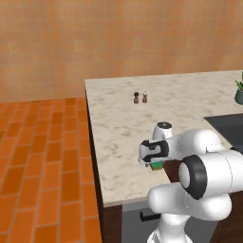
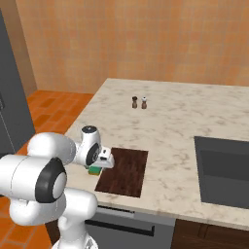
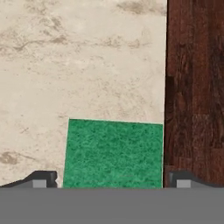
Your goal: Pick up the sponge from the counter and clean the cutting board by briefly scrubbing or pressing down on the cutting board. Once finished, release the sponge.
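The sponge (image 3: 113, 153) lies green side up on the counter (image 3: 87, 65), its right edge against the dark wooden cutting board (image 3: 194, 87). My gripper (image 3: 111, 179) hangs directly over it, open, with one fingertip on each side of the sponge and nothing held. In the right base view the gripper (image 2: 103, 163) points down at the sponge (image 2: 94, 170), just left of the cutting board (image 2: 124, 171) near the counter's front edge. From the left base view, the hand (image 1: 153, 152) covers most of the sponge (image 1: 155, 165), and the arm hides nearly all of the board.
Two small shakers (image 2: 134, 102) (image 2: 144, 102) stand farther back on the counter (image 2: 170, 126). A dark recessed sink (image 2: 223, 170) lies to the right. A potted plant (image 1: 239, 92) sits at the far right. The counter's left edge (image 1: 90, 137) drops to a brick floor.
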Robot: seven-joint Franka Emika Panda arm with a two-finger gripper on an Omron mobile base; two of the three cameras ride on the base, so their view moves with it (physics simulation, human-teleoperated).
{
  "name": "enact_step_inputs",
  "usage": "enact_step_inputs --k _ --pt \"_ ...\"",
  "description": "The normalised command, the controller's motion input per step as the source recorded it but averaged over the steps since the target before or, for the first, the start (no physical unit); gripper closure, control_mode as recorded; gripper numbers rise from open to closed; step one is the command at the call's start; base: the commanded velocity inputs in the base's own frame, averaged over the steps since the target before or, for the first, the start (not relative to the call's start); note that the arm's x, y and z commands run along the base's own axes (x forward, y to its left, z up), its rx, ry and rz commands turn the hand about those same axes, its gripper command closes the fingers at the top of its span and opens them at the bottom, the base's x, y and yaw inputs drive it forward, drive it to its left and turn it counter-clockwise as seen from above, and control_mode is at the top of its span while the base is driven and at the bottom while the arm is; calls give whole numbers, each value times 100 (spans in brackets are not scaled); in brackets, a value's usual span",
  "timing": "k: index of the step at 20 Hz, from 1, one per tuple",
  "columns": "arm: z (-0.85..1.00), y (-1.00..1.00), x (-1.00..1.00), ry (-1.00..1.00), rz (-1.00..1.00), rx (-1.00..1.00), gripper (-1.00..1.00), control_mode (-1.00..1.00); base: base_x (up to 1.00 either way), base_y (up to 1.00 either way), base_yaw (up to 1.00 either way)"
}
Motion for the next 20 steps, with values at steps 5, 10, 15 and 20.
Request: enact_step_inputs --k 5,10,15,20 --pt "-23 3 13 0 0 0 -100 -100 0 0 0" --pt "-19 13 0 -1 0 0 -100 -100 0 0 0" --pt "-1 4 0 -2 0 0 -100 -100 0 0 0" --pt "-25 7 0 0 1 0 -100 -100 0 0 0"
